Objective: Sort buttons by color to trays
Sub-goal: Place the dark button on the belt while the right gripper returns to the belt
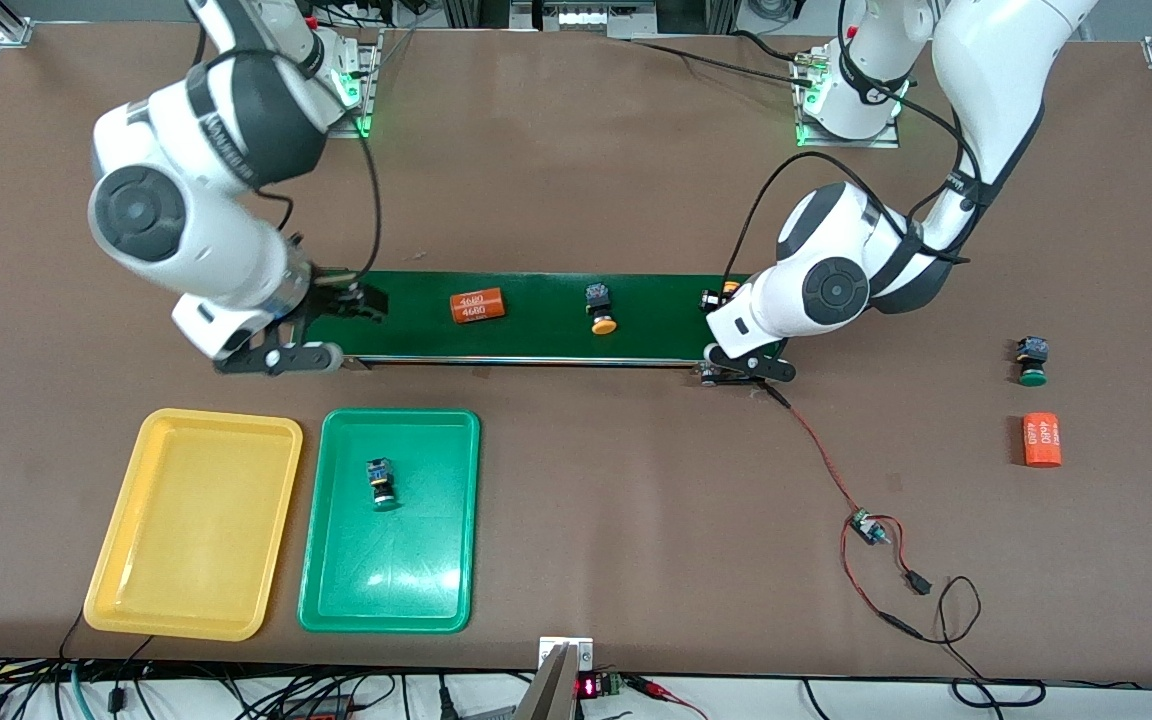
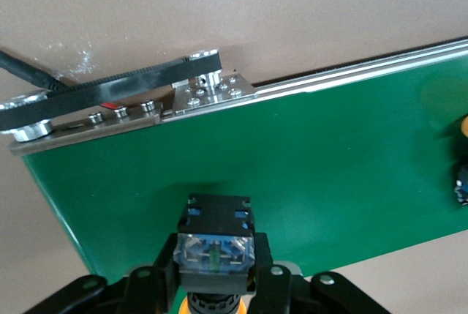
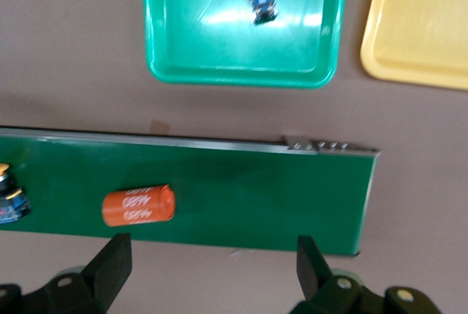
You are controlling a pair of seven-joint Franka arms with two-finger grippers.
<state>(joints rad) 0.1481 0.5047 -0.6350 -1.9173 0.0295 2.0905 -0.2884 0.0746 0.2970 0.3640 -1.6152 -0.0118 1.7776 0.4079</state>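
With our left gripper (image 2: 214,285) pinching a yellow button (image 2: 213,244) over the conveyor belt (image 1: 536,340) and our right gripper (image 3: 212,270) spread empty, we risk it slipping and rolling.

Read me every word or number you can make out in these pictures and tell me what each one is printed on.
"4680", printed twice: on the orange cylinder on the belt, also readable in the right wrist view.
"4680", printed twice: on the orange cylinder on the table near the left arm's end.
Lettering on the right arm's dark joint band: too small to read.
Red digits on the small display at the table edge: too blurred to read.
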